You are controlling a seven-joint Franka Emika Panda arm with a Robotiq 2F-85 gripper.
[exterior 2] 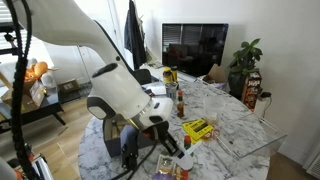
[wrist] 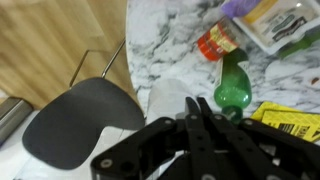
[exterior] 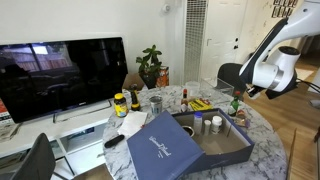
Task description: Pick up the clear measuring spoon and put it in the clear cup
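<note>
Pale marble with grey veins tops the round table (exterior: pixel 262 138) in both exterior views, and a flat black television (exterior: pixel 60 75) stands behind it. We see an open navy box (exterior: pixel 190 140), rigid and square-cornered, and a flat yellow packet (exterior 2: pixel 197 128). In the wrist view the black gripper (wrist: pixel 197 104) hangs near the table's edge with its fingers nearly shut on a thin clear item. It is just beside a green plastic bottle (wrist: pixel 233 90), with a rounded dark chair seat (wrist: pixel 80 122) off to the side. We cannot make out the clear measuring spoon in any view, nor surely the clear cup.
</note>
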